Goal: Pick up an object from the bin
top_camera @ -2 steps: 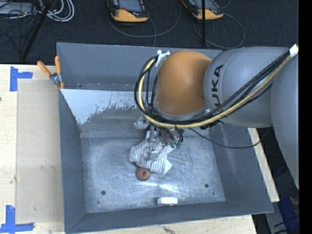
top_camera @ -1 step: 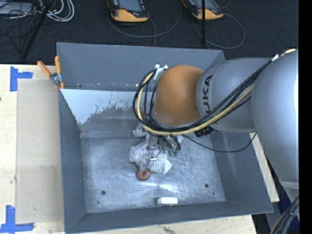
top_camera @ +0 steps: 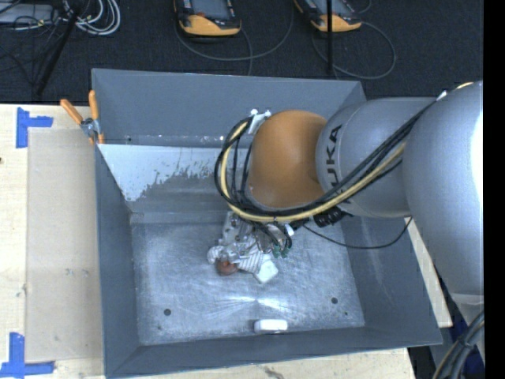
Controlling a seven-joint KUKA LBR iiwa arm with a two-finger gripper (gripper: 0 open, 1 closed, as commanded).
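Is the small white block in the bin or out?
In. The white block lies on the bin floor by the front wall, apart from the gripper at mid-floor.

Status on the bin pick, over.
Gripper down at centre of bin, over small brown piece and white piece. White block apart by front wall.

One flat white block [top_camera: 271, 324], one small brown round thing [top_camera: 227, 267], one white angular piece [top_camera: 267, 272] (partly hidden heap, count unsure).
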